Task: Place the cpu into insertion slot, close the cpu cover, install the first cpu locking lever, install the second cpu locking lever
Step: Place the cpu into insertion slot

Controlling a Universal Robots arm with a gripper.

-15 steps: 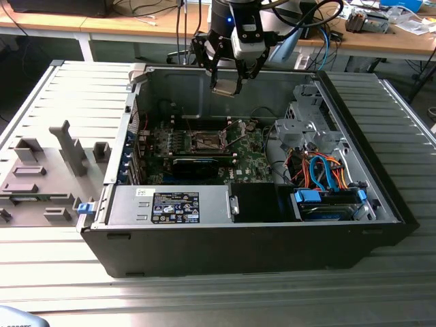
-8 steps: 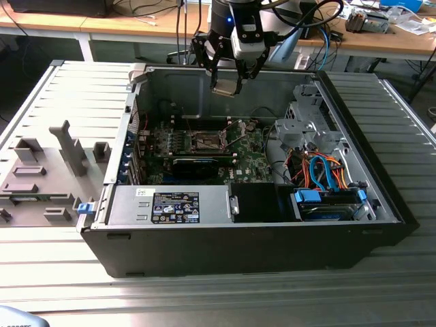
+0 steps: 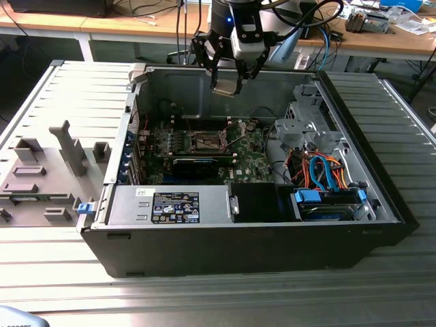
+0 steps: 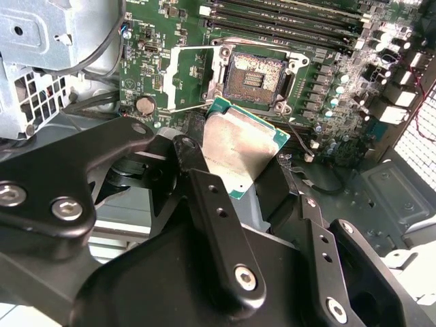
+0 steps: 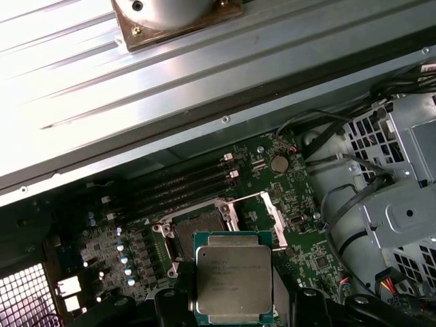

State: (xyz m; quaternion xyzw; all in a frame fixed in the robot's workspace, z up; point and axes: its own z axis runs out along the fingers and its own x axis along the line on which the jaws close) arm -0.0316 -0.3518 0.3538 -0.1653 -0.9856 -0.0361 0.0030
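Above the open black computer case (image 3: 238, 248), the small flat silver-grey square cpu (image 5: 234, 281) hangs pinched by opposite edges in the black gripper (image 5: 235, 308), well above the dark silver-rimmed insertion slot (image 5: 201, 228); light, rigid, probably fragile underneath

No words or numbers can be read. A black and white paper label (image 3: 175, 207) is stuck on the long silver metal box (image 3: 216, 203) at the front of the big black computer case (image 3: 238, 248), but its print is too small. In the first wrist view, faint lines of print are seen on the small flat square silver-grey cpu (image 5: 234, 276), but they cannot be made out.
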